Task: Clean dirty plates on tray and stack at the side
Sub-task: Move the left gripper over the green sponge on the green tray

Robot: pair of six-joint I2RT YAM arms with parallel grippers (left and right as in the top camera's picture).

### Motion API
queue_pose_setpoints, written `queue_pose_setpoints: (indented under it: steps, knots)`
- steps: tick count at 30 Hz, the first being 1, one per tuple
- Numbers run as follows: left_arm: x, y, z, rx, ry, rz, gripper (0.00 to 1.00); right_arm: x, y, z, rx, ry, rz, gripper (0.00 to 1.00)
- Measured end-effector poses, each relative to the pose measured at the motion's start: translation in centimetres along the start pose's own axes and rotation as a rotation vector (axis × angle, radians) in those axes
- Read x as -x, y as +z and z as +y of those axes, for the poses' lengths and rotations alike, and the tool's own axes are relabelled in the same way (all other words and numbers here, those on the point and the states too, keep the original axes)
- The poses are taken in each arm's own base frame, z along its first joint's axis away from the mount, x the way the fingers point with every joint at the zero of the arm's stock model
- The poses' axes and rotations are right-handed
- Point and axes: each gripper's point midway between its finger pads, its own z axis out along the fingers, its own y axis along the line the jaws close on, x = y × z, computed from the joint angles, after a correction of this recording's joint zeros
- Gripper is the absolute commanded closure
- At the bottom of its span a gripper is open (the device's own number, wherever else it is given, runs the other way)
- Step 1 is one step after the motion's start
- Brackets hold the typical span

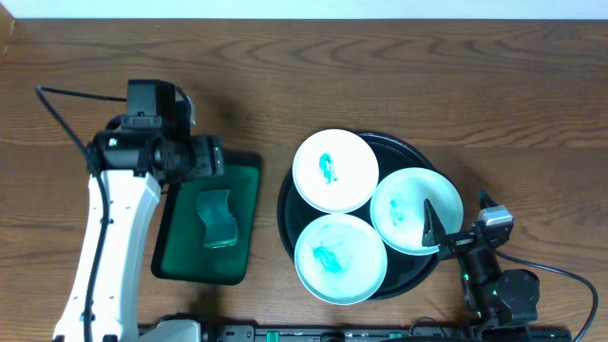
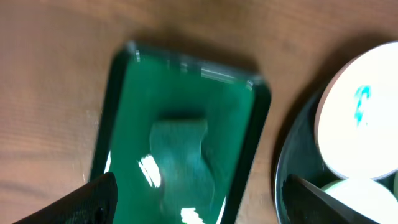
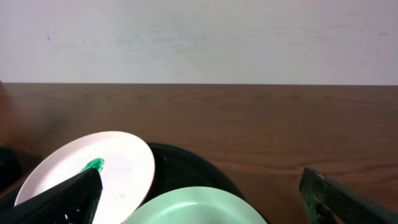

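Plates [image 1: 334, 169], 3 of them, are sitting turquoise-smeared and crowded together on the black tray [image 1: 404, 152]. We are judging them light, stiff, likely slippery and breakable, so we are favouring a pinch on an outer rim. Both tools are standing spread and empty: the left gripper [image 2: 199, 202] is hovering above the green tray [image 1: 255, 190], and the right gripper [image 3: 202, 199] is at the rightmost plate [image 1: 404, 204].

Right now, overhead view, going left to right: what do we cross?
left arm → green tray → black tray → right gripper
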Motion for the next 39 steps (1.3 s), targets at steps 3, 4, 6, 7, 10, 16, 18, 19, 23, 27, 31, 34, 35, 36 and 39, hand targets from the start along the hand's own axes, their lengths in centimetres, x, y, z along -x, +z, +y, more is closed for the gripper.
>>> queue_pose_setpoints:
  steps: [3,4,6,7,10,16,18,19,23,27,31,34,35,36,39]
  knots:
    - [-1.9,0.6,0.2,0.008,-0.038,0.098,0.15,0.0,0.0,0.0,0.000,0.000,0.000,0.01]
    - [-2.3,0.7,0.2,0.007,-0.049,0.118,0.15,0.0,0.0,0.0,0.000,0.000,0.000,0.01]
    - [-3.0,0.6,0.2,0.010,-0.066,0.150,0.15,0.0,0.0,0.0,0.000,0.000,0.000,0.01]
    - [-3.2,0.6,0.2,0.011,-0.069,0.161,0.15,0.0,0.0,0.0,0.000,0.000,0.000,0.01]
    - [-3.7,0.5,0.3,0.015,-0.080,0.180,0.15,0.0,0.0,0.0,0.000,0.000,0.000,0.01]
    - [-3.7,0.5,0.3,0.016,-0.091,0.180,0.15,0.0,0.0,0.0,0.000,0.000,0.000,0.01]
    - [-3.7,0.5,0.3,0.016,-0.091,0.180,0.15,0.0,0.0,0.0,0.000,0.000,0.000,0.01]
    - [-3.7,0.5,0.3,0.016,-0.091,0.180,0.15,0.0,0.0,0.0,0.000,0.000,0.000,0.01]
    - [-3.7,0.5,0.3,0.016,-0.091,0.180,0.15,0.0,0.0,0.0,0.000,0.000,0.000,0.01]
    - [-3.7,0.5,0.3,0.016,-0.091,0.180,0.15,0.2,0.0,-0.1,-0.004,-0.001,-0.008,0.01]
    - [-3.7,0.5,0.3,0.016,-0.091,0.180,0.15,0.7,0.0,0.6,0.034,0.003,-0.029,0.01]
    - [-3.7,0.5,0.3,0.015,-0.091,0.178,0.15,0.1,-0.2,2.0,0.113,0.014,0.011,0.01]
    - [-3.6,0.5,0.3,0.014,-0.091,0.175,0.15,-0.3,-0.3,2.2,0.124,0.023,0.036,0.01]
    - [-3.6,0.6,0.3,0.014,-0.091,0.173,0.15,-0.4,-0.5,2.5,0.136,0.034,0.067,0.01]
    - [-3.4,0.6,0.2,0.012,-0.090,0.167,0.15,0.3,-1.4,3.0,0.142,0.054,0.159,0.01]
